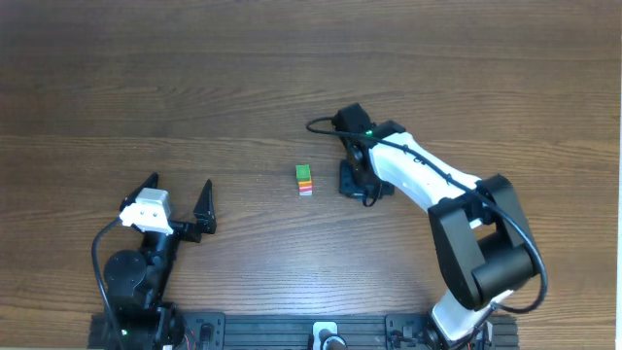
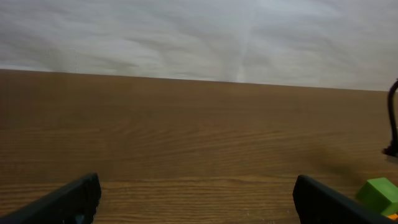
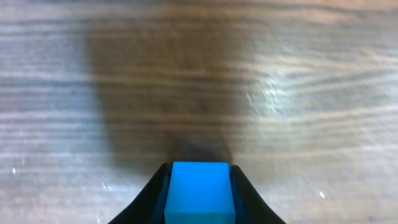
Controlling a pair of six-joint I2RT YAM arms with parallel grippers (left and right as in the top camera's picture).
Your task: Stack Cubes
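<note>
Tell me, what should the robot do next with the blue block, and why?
Probably lift the right gripper and carry it sideways over the stack. It is shut on the blue cube, with bare table below it, and the stack, green cube on top, stands just beside it.

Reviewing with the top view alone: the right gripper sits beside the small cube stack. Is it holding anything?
Observer: Yes. The right wrist view shows a blue cube clamped in the right gripper.
Operator: What lies ahead of it?
Observer: Bare wood of the table, darkened by a shadow.
Operator: Does the left wrist camera catch the stack?
Observer: Just its edge: the green cube, seen from the side, lies off to one side of the open left gripper.
</note>
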